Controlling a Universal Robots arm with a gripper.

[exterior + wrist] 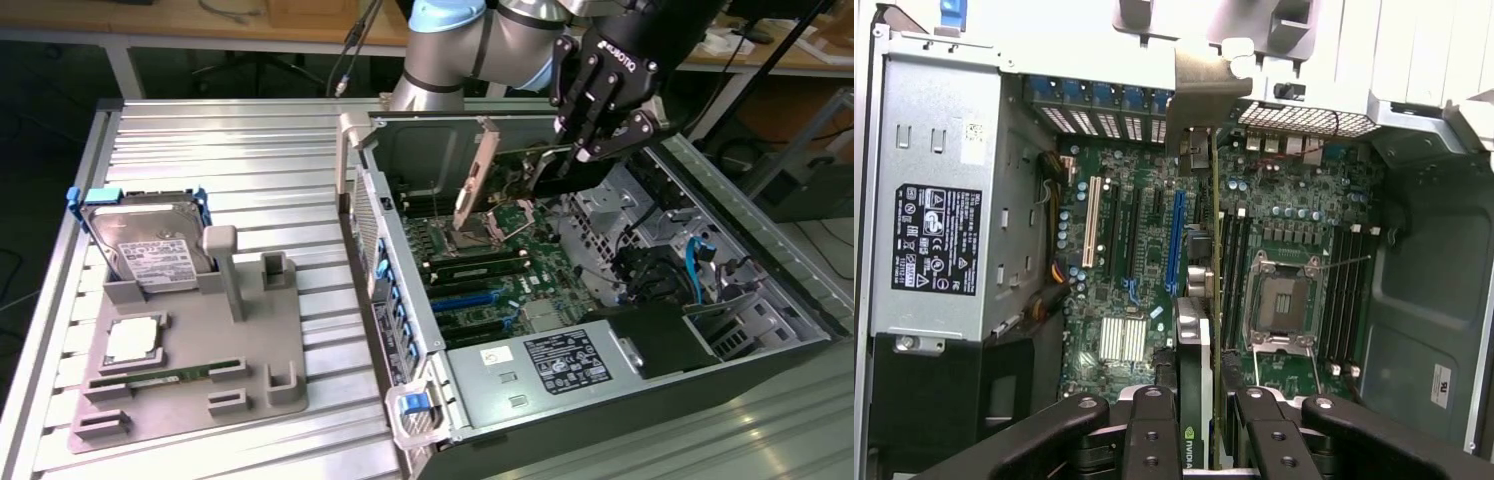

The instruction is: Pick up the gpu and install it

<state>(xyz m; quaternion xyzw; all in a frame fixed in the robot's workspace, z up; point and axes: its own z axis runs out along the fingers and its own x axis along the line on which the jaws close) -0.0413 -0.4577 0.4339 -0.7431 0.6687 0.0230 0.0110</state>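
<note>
The gpu (1196,350) shows edge-on in the wrist view, a thin dark card with a green logo near my fingers (1152,430). Its long silver bracket (1204,90) points at the case's rear slot openings. My gripper (1199,425) is partly open on the card's top edge. In the exterior view the gripper (577,158) hangs inside the open computer case (747,330), holding the gpu (541,175) upright over the motherboard (494,270), with the bracket (471,185) toward the exterior view's left. The card sits beside a blue slot (1176,240); whether it touches the board I cannot tell.
A grey fixture (200,350) on the ribbed table at the exterior view's left carries a hard drive with blue rails (140,240), a processor (134,340) and a green memory stick (160,378). The power supply (561,360) fills the case's near end. Blue cables (694,270) run at the case's right end.
</note>
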